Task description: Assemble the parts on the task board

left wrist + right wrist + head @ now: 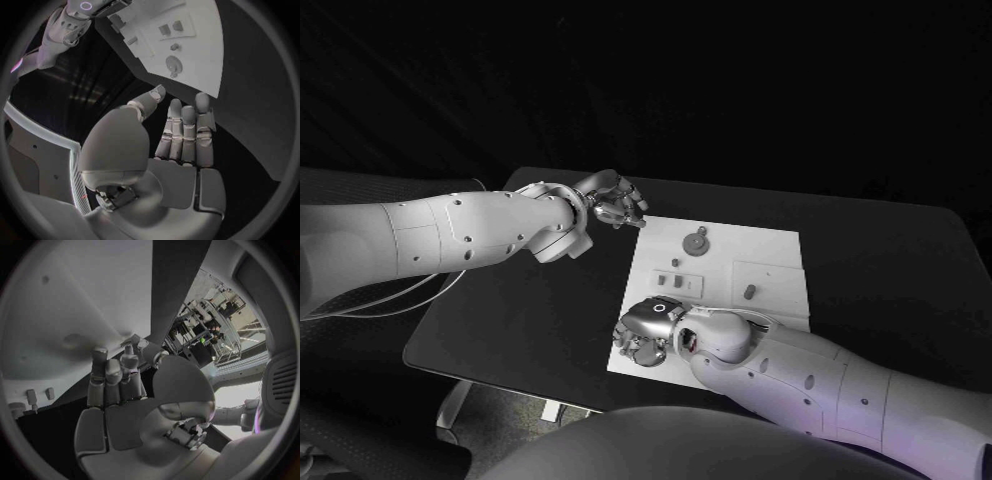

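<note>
Head view shows small, stiff, light parts (695, 241) on the board (776, 250); pinch the round one by its rim. Your left hand (610, 203) and right hand (646, 325) both hang with fingers apart, holding nothing.

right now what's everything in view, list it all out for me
table: one, black, under everything
task board: one, white plate, middle of the table
round part: one, grey, far end of the board
small parts: a few, grey, mid-board; exact count unclear
small oval part: one, grey, right half of the board
left hand: one, silver, fingers apart, holding nothing, beside the board's far left corner
right hand: one, silver, over the board's near left corner, holding nothing
</note>
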